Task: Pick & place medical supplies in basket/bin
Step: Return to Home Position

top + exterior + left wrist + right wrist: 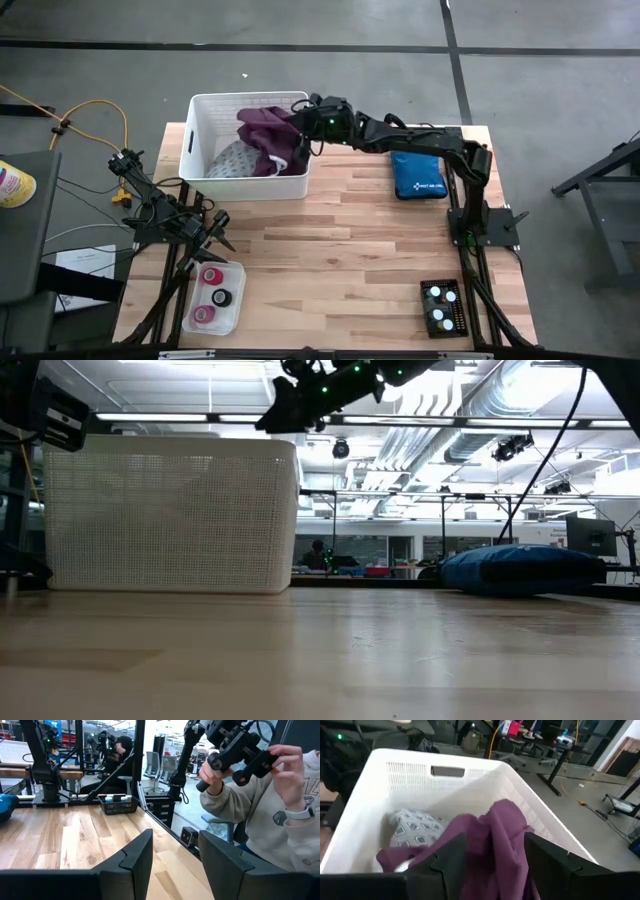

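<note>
Right gripper [303,138] open, holding nothing, over the basket [250,186] (purple garment [266,128] partly over grey dotted garment [232,158] inside); left gripper [222,234] open, well apart from basket.

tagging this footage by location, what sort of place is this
Most likely a robotics lab in an open industrial hall: exposed ceiling ducts and strip lights overhead, a bare grey floor marked with dark lines, and a person beside the table gripping a dark control rig.
</note>
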